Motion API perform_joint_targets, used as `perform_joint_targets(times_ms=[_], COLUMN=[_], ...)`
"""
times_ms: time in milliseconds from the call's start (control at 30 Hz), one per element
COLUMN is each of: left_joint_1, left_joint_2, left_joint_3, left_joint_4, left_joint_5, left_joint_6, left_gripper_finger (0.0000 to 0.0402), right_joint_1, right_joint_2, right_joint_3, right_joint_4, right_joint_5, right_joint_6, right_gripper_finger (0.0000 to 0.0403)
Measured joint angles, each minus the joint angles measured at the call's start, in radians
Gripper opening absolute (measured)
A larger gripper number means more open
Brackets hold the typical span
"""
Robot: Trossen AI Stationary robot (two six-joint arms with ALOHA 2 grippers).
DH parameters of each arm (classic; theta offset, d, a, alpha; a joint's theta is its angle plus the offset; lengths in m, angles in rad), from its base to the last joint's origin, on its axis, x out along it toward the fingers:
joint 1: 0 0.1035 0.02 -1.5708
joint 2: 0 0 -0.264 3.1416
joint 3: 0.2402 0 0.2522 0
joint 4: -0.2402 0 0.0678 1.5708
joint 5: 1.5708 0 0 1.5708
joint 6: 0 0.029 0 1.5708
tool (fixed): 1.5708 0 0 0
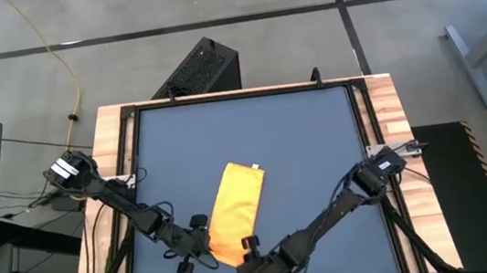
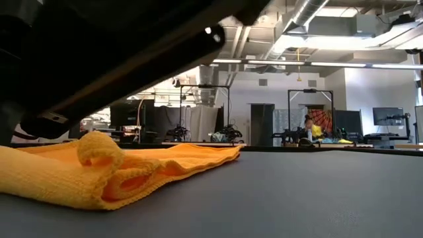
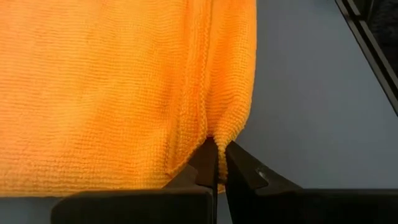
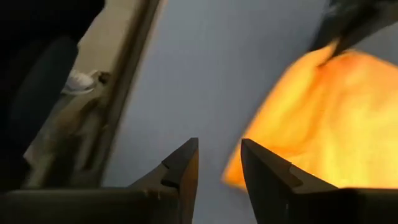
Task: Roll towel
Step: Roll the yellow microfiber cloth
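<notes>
Partly hidden: left tool (image 3: 217, 163) pinching towel (image 1: 236, 211) edge; right tool (image 4: 219, 163) spread, empty, just beside towel.

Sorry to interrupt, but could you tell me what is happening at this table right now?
A two-armed robot is working on a bright yellow cloth towel folded into a long strip on the dark table mat. The left hand is shut on a corner of the towel's near end. The right hand stands open just beside that same end, holding nothing. In the low view, the near end looks bunched up, not yet a neat roll.
</notes>
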Motion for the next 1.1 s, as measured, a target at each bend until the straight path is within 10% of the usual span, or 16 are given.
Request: perform_joint_targets(times_ms=[1100], left_joint_1=[0.001], left_joint_2=[-0.001], left_joint_3=[0.002], left_joint_4=[-0.014], left_joint_5=[0.001], left_joint_6=[0.006], left_gripper_finger=[0.0], right_joint_1=[-0.06], right_joint_2=[0.029], right_joint_3=[0.002], right_joint_4=[-0.114], right_joint_5=[-0.071], right_joint_6=[0.063], right_gripper_finger=[0.0156])
